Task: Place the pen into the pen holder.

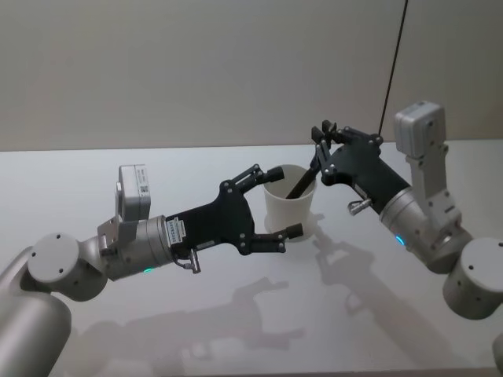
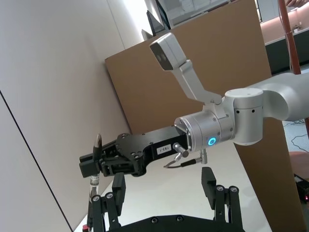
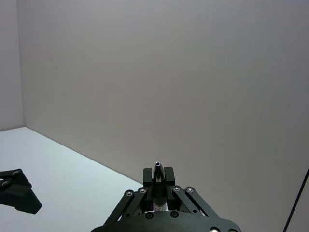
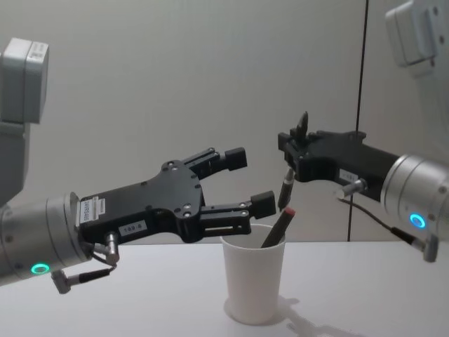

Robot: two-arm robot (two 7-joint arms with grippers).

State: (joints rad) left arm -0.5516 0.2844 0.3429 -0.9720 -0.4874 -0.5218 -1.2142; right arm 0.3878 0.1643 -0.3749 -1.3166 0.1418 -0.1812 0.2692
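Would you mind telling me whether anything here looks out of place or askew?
Nothing looks spilled or damaged. The white cup stands upright on the table with one pen leaning in it. The right claw holds another pen above the rim; the left claw is open beside the cup.

light: soft, even | shadows: faint on table point(image 1: 236, 314) | focus: sharp

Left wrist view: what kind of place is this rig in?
Likely a lab or office test bay. A brown partition board screens the white table, a plain wall stands behind it, and past the board there are counters and windows.
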